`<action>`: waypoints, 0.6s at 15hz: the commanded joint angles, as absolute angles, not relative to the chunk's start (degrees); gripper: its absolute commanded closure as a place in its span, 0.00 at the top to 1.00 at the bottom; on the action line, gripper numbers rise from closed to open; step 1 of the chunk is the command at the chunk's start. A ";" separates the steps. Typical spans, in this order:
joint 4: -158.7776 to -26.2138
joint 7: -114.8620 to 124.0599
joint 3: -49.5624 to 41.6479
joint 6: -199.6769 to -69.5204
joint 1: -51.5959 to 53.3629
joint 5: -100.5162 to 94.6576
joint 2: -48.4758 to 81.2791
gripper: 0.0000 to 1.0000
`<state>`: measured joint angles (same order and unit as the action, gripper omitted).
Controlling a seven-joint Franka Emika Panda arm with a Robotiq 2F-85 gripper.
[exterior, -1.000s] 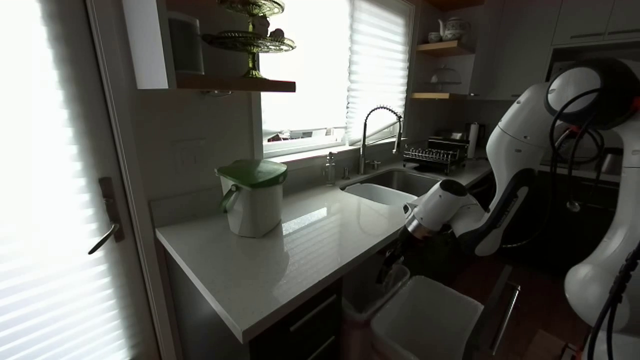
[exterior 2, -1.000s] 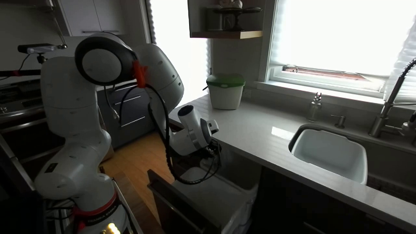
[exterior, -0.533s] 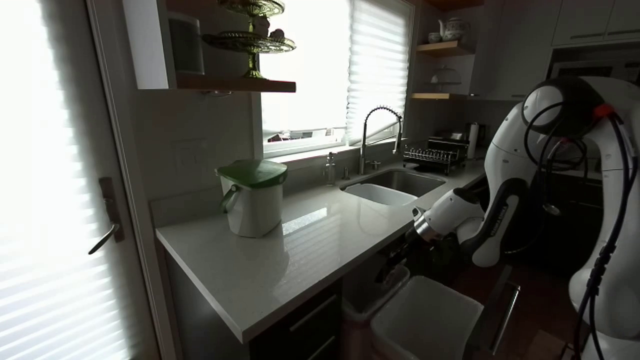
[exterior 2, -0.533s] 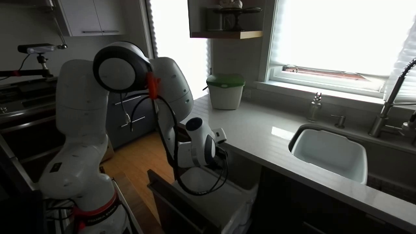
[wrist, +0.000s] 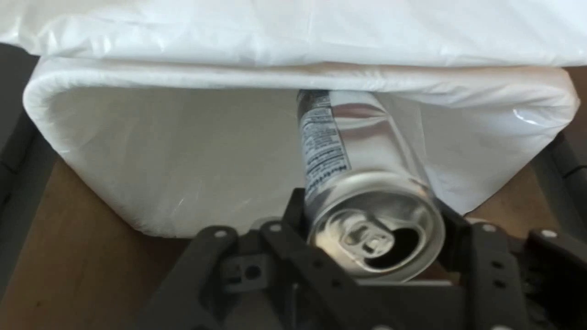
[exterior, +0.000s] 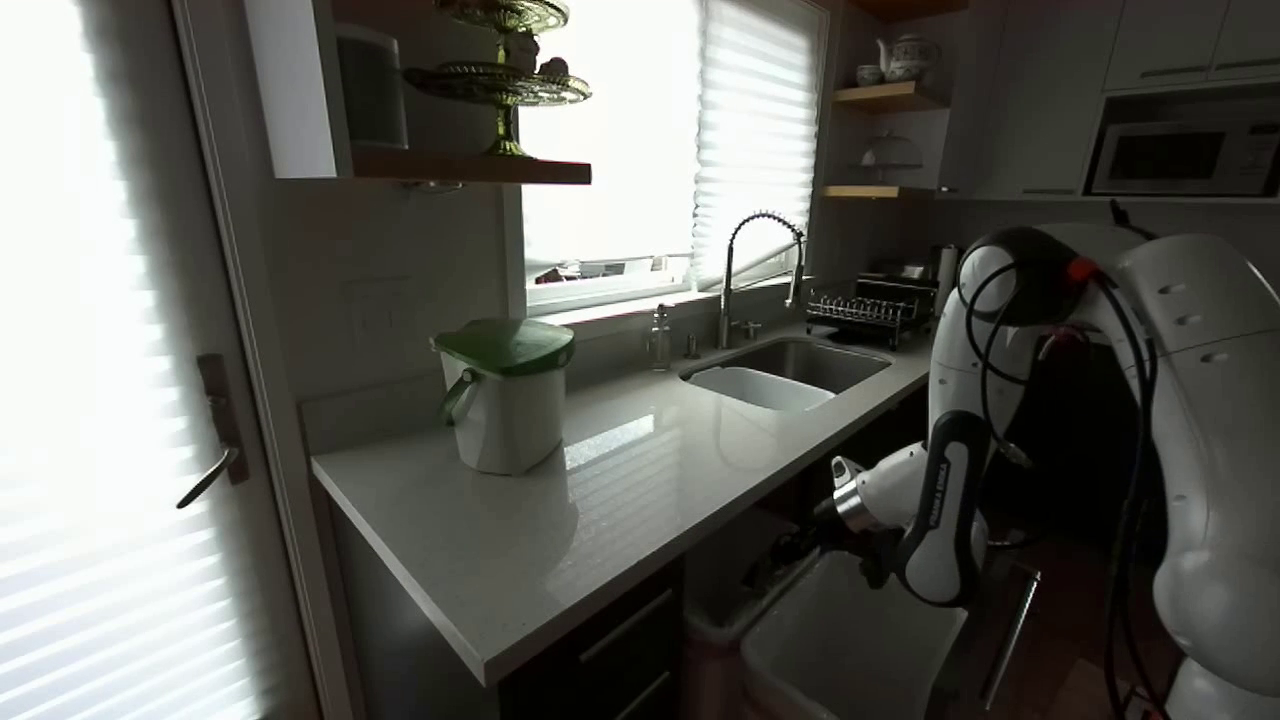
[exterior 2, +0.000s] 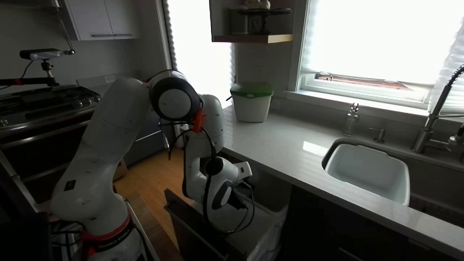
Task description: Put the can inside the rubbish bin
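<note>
Can (wrist: 367, 146) gripped and tilted over the rubbish bin (wrist: 183, 75)

Wrist view: gripper (wrist: 373, 220) clasping the can by its top end, a finger pressed to each flank. Body slants away across the rubbish bin's mouth, far end toward 12 o'clock; whether that end sits above or below the rim, hard to say from this angle.

Handling, as I judge it: light, probably drained, since the drinking hole gapes at 4 o'clock on the top. Thin wall, creased further down, so likely easily crushed; smooth metal, could slip. Best hold is close under the top seam, where it should be stiffest, with a modest squeeze.

Only the wrist view gives can and grip; in both exterior views the can is lost. Table (exterior: 600, 520) and green-lidded pot (exterior: 505, 410) show in both exterior views, not in the wrist view.
</note>
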<state>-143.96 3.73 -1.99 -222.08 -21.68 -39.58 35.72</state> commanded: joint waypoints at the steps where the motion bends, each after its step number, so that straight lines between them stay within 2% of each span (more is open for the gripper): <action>1: -141.87 -1.21 -1.76 -229.23 -18.51 -31.39 42.86 0.34; 9: -139.87 -3.72 -2.44 -234.91 -15.55 -24.94 46.35 0.34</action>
<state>-140.94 -2.40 -1.71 -232.88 -16.79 -27.40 45.01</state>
